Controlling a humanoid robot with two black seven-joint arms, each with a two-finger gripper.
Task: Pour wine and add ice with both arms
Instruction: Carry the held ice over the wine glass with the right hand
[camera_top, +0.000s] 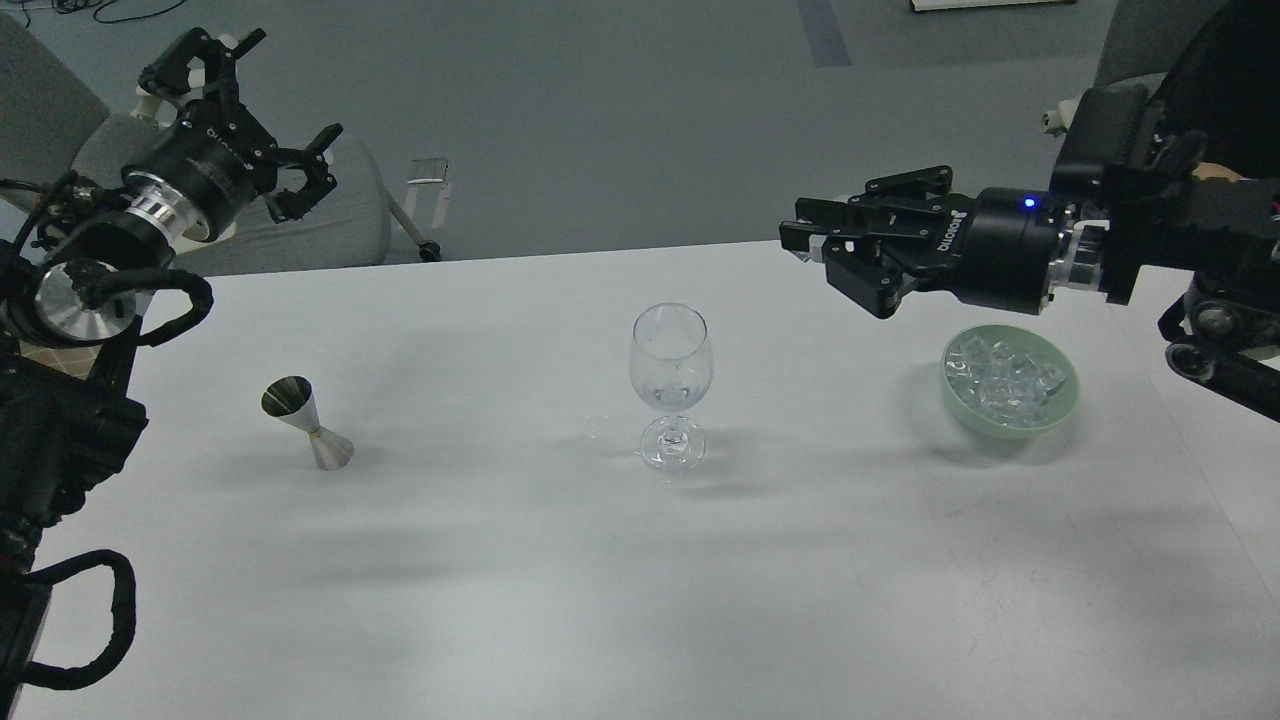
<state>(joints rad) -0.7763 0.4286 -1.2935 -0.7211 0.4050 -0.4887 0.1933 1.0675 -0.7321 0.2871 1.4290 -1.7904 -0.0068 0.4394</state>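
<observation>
A clear wine glass stands upright at the table's middle. A pale green bowl at the right holds several clear ice cubes. My right gripper is in the air between the glass and the bowl, up and left of the bowl, its fingers drawn together on a small pale piece that looks like an ice cube. My left gripper is raised at the far left beyond the table's edge, fingers spread, empty. A steel jigger stands upright at the left.
Grey office chairs stand behind the table at the left and right. A person in black sits behind my right arm. A seam splits the table at the right.
</observation>
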